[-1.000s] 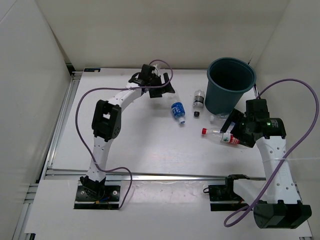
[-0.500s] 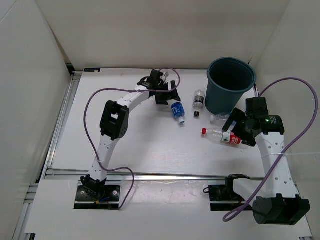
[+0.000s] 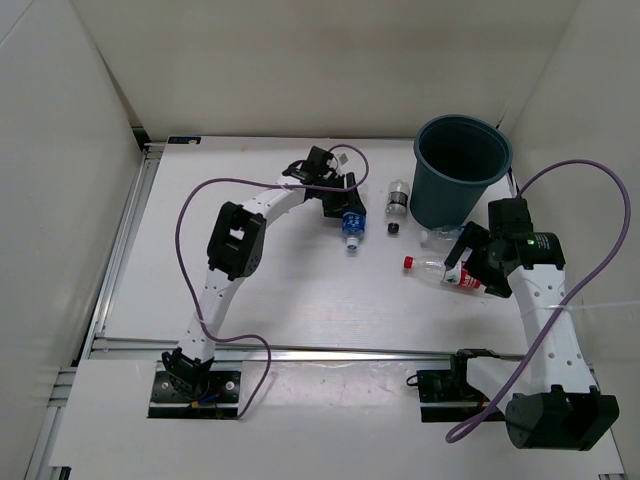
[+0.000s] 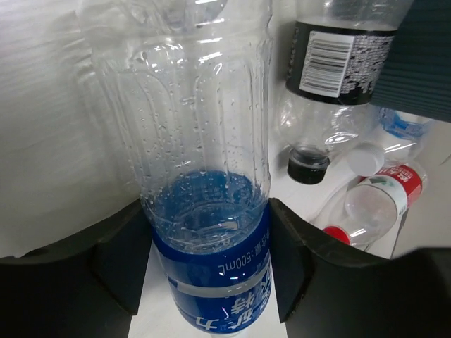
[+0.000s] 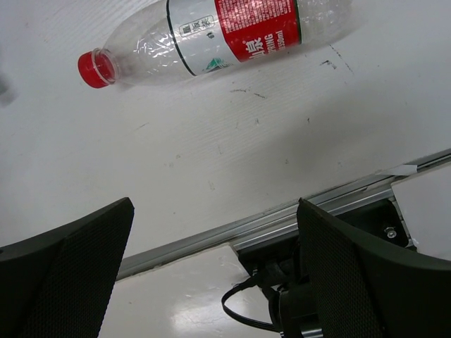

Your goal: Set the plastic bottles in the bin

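A clear plastic bottle with a blue label (image 3: 349, 225) lies left of the dark teal bin (image 3: 432, 195). My left gripper (image 3: 344, 210) is shut on it. In the left wrist view both black fingers (image 4: 123, 260) press the blue label of this bottle (image 4: 204, 176). A dark-label bottle (image 3: 398, 197) lies beside the bin's base. A red-capped, red-label bottle (image 3: 440, 270) lies in front of the bin. My right gripper (image 3: 472, 264) hovers open over its right end; in the right wrist view that bottle (image 5: 232, 35) lies beyond the wide-apart fingers (image 5: 77, 253).
A small black cap (image 3: 394, 229) is on the neck of the dark-label bottle. Another clear bottle with a white cap (image 4: 365, 158) lies by the bin's base. A metal rail (image 3: 330, 350) crosses the near side. White walls enclose the table.
My left gripper moved right and down onto the blue-label bottle and closed on it; the bottle turned more upright in view. The right gripper shifted slightly toward the red-label bottle.
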`<state>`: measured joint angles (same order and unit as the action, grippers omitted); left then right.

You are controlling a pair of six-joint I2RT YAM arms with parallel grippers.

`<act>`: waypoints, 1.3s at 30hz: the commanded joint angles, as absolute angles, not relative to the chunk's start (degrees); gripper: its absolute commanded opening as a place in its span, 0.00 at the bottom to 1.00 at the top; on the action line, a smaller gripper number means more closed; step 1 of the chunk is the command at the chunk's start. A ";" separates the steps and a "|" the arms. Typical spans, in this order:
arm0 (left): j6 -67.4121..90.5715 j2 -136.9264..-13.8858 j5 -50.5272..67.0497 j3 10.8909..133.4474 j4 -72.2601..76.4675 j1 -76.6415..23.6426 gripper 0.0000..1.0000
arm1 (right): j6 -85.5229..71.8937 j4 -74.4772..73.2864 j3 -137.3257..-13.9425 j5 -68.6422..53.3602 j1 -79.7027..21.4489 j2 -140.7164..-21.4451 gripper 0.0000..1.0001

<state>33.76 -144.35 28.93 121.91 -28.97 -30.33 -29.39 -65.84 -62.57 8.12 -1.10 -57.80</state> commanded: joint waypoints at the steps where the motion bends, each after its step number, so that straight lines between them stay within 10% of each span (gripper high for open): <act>1: 31.99 -140.11 24.98 120.05 -32.87 -28.57 0.59 | -29.26 -65.48 -61.79 9.14 -0.88 -56.69 1.00; 11: 39.54 -139.14 17.75 148.00 -25.36 -24.00 0.56 | -30.32 -66.61 -61.78 10.36 -0.88 -55.11 1.00; 26: 54.14 -133.07 10.91 146.60 7.11 -30.23 0.49 | -35.59 -72.24 -71.80 8.53 -0.88 -54.49 1.00; 39: 32.72 -134.74 2.22 144.50 7.82 -43.07 0.49 | -29.10 -80.76 -82.96 -11.31 -0.88 -43.42 1.00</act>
<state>40.97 -136.70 7.29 145.64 6.20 -42.96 -32.62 -76.20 -78.96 -0.86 -1.08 -46.37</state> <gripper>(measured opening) 0.710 0.998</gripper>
